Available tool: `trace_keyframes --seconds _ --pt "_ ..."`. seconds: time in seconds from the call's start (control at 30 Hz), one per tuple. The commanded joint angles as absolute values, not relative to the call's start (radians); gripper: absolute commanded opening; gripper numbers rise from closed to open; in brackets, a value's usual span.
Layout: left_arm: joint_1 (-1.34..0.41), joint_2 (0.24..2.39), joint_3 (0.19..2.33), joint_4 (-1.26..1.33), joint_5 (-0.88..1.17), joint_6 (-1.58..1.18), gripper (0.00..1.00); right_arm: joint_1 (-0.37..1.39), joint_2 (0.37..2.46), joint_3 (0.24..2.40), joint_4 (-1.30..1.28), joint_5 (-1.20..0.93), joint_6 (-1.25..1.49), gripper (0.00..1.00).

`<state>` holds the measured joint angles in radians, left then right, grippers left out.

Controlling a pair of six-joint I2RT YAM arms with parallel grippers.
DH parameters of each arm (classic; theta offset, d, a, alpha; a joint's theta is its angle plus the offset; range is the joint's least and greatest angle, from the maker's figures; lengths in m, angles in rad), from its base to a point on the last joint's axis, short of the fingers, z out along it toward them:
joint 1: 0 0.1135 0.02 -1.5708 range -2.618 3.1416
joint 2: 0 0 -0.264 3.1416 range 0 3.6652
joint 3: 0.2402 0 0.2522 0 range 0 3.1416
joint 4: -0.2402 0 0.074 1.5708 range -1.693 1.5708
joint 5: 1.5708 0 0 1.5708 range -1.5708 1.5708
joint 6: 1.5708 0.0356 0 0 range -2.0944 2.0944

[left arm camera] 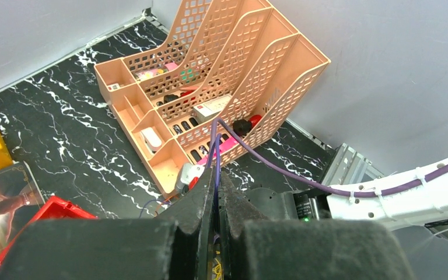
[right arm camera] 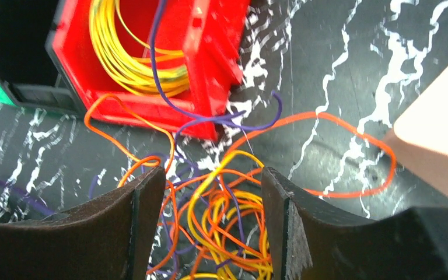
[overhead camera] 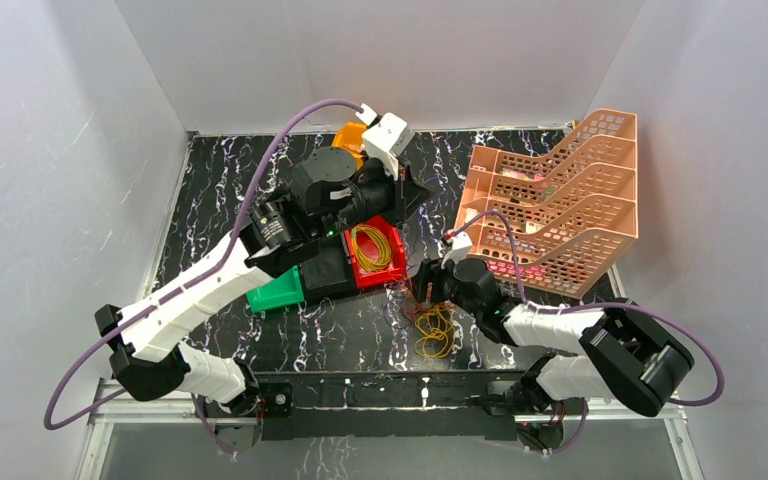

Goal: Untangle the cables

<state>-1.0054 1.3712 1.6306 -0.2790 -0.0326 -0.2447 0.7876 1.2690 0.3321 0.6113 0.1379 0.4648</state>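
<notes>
The cables [overhead camera: 435, 330] lie as a tangle of thin yellow, orange and dark purple loops on the black marble table, just in front of the red bin [overhead camera: 394, 266]. My right gripper [right arm camera: 212, 175] is open right over the tangle [right arm camera: 233, 216], a finger on each side of it, gripping nothing. My left gripper [left arm camera: 216, 175] is raised above the bins and shut on a dark purple cable [left arm camera: 216, 153], which comes out of its jaws in a slack loop. That purple strand [right arm camera: 156, 52] rises from the tangle across the red bin. A yellow coil [right arm camera: 122, 58] lies inside the bin.
A black bin [overhead camera: 325, 270] and a green bin [overhead camera: 278, 290] stand left of the red one, with an orange bin [overhead camera: 348, 138] at the back. A peach desk organiser [overhead camera: 550, 205] fills the right side. One orange loop [right arm camera: 379, 169] spreads toward it.
</notes>
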Motion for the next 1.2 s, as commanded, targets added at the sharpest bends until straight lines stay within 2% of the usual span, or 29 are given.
trace_keyframes --seconds 0.0,0.63,1.17 --pt "-1.010 1.363 1.706 -0.305 -0.039 -0.201 0.00 0.792 1.280 0.290 0.673 0.134 0.471 0.69" --pt "-1.009 1.480 2.126 -0.423 -0.144 0.038 0.00 0.792 1.342 0.215 0.687 0.160 0.503 0.68" --pt "-1.010 1.446 2.247 -0.291 -0.311 0.251 0.00 0.792 1.368 0.212 0.681 0.151 0.505 0.68"
